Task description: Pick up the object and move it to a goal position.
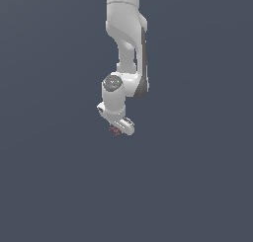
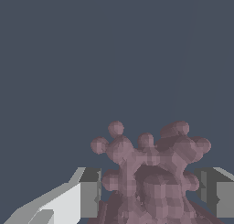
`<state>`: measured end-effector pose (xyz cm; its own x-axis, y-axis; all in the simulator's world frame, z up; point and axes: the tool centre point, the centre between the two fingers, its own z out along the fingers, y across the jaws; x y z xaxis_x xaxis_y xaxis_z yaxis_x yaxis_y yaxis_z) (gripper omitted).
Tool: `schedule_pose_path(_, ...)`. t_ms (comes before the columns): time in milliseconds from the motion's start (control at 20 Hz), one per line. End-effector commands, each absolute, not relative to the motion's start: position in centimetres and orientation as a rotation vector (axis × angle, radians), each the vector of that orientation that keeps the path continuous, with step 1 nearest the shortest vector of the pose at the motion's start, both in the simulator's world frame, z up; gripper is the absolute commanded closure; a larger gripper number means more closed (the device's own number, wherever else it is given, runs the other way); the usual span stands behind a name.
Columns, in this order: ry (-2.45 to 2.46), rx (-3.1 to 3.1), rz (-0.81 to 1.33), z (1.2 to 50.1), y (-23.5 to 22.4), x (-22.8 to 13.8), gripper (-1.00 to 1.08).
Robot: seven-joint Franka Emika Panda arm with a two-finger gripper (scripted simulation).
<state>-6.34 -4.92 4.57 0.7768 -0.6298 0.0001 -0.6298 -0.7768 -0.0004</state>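
Observation:
The object (image 1: 114, 131) is a tiny dark maroon-red knobbly cluster just under the white hand of the arm in the exterior view. In the wrist view the object (image 2: 151, 173) looks large and sits between the two fingers. One grey fingertip (image 2: 90, 191) lies against one side of it and the other fingertip (image 2: 215, 193) against the opposite side. My gripper (image 1: 117, 129) points down and its fingers are closed onto the cluster; it also shows in the wrist view (image 2: 151, 193). The lower part of the object is cut off by the frame edge.
The white arm (image 1: 126, 38) comes down from the top of the exterior view. All around is a uniform dark blue-grey ground (image 1: 197, 186) with no other objects or markers in view.

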Motion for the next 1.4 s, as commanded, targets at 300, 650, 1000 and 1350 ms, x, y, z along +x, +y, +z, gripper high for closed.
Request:
schedule_pose_path(300,1.051,-2.961,-0.002,8.2,-5.9,-4.9,1.08)
schedule_pose_path(650,1.052,-2.961,-0.002,13.8,-7.4,-2.8,1.08)
schedule_pose_path(1000,1.052,-2.962,-0.002,20.4,-9.2,-0.1,1.08)
schedule_pose_path(1350,1.052,-2.962,-0.002,26.5,-10.8,2.4,1.08)
